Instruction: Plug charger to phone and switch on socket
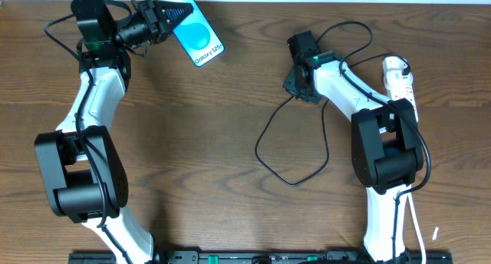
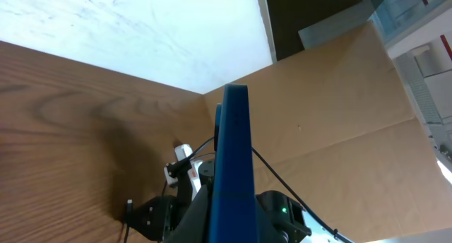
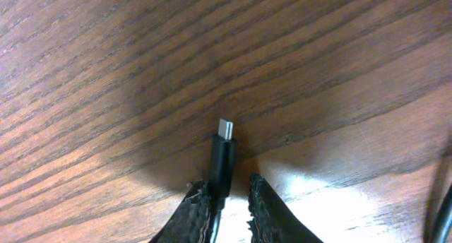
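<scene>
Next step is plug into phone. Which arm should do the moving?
Right. The right hand has the charger plug between its fingertips, tip free and pointing out. The left hand is shut on the phone, so it can likely only present it.

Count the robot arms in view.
2. The left arm runs up the left side to the phone; the right arm bends in from the right, above the charger. None looks hidden.
</scene>
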Robot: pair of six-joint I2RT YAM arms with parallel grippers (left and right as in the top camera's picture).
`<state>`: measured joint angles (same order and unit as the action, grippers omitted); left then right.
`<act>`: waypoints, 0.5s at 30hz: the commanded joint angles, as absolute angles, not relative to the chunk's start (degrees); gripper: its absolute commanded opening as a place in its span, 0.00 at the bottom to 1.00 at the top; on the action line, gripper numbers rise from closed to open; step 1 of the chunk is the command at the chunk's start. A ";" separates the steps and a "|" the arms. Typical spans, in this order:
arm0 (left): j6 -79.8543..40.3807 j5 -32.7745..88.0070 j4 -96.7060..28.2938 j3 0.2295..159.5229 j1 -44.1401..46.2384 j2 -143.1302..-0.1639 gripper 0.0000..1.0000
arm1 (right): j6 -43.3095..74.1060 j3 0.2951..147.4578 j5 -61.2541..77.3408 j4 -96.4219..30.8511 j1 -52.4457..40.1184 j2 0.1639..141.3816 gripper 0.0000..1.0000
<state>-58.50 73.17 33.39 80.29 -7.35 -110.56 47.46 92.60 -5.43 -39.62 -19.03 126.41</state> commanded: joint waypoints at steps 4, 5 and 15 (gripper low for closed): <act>-58.57 74.17 33.95 80.86 -7.38 -108.55 0.07 | 47.53 92.88 -7.40 -39.83 -19.16 127.52 0.12; -58.57 74.17 33.98 80.86 -7.38 -108.55 0.08 | 47.53 92.88 -7.42 -39.81 -19.16 127.52 0.09; -58.59 74.56 33.95 80.86 -7.38 -108.55 0.07 | 47.53 92.88 -9.56 -39.57 -19.16 127.55 0.01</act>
<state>-58.50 73.21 33.39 80.29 -7.35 -110.56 47.53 92.60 -7.07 -39.59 -19.05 126.43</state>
